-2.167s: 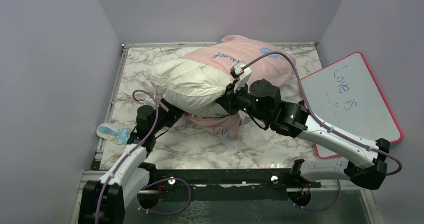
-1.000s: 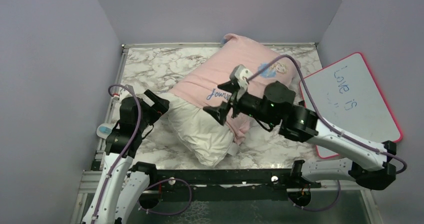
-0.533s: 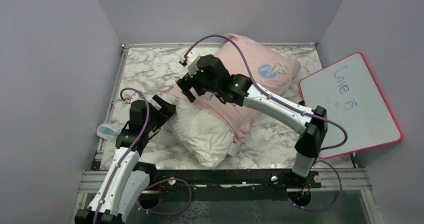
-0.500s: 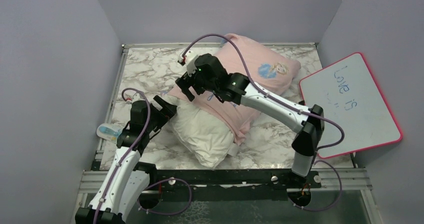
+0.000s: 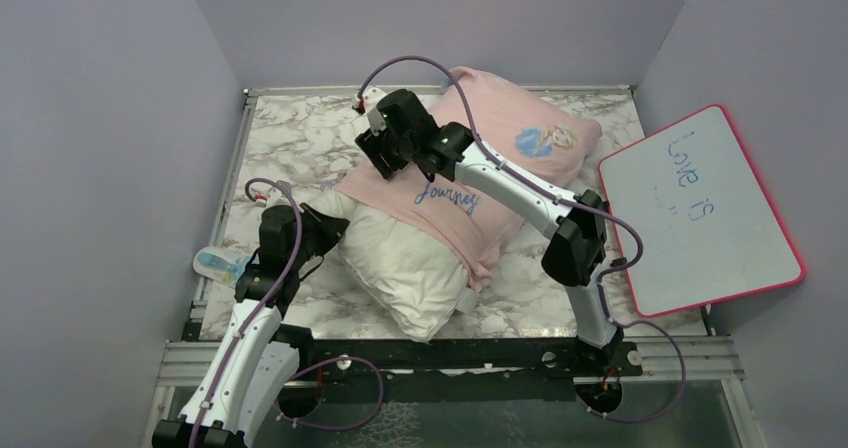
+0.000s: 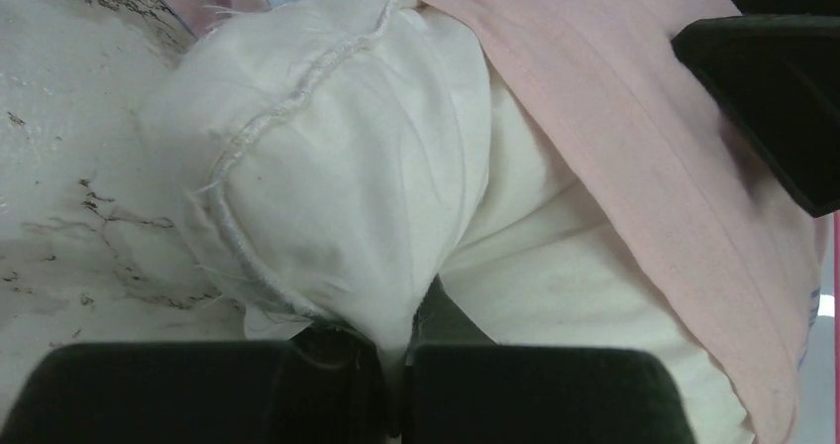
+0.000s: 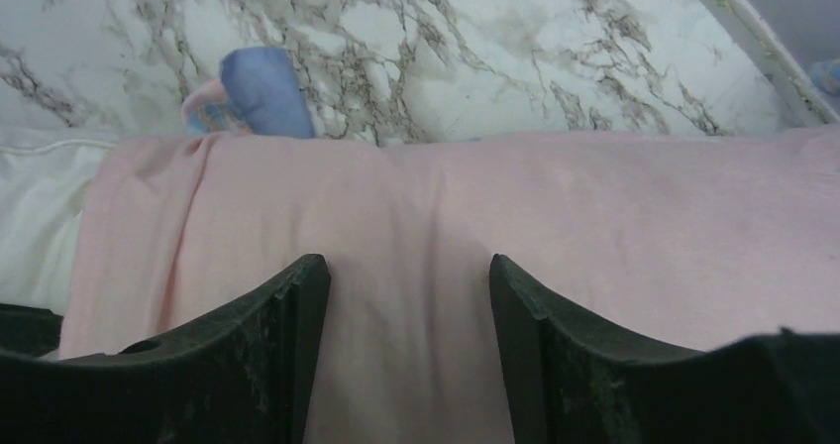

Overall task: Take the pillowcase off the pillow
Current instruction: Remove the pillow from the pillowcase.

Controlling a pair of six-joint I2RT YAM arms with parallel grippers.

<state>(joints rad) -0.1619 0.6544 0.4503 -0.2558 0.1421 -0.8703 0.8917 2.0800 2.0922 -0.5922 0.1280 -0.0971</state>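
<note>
The pillow (image 5: 405, 268) lies slantwise on the bench (image 5: 290, 133). Its bare white end points toward 7 o'clock, and the rest, toward 1 o'clock, sits inside the pillowcase (image 5: 510, 158), pink side up. Roughly a third of the pillow is out. I judge the arms are set to pull against each other: one anchors the bare end so the cover can be drawn off toward the far side.

The left tool (image 6: 396, 365), at 8 o'clock of the pillow, has its jaws pinched together on the seamed white corner, with a pucker of white cloth caught between them. It grips the pillow only; the pink hem lies just beside the jaws, not in them.

The right tool (image 7: 406, 266) is at 11 o'clock, over the cover near its side edge. Its jaws stand well apart, astride a flat stretch of pink cloth, and nothing is pinched. The wrist view is too close to tell whether the tips press on the fabric or hang just above it.
</note>
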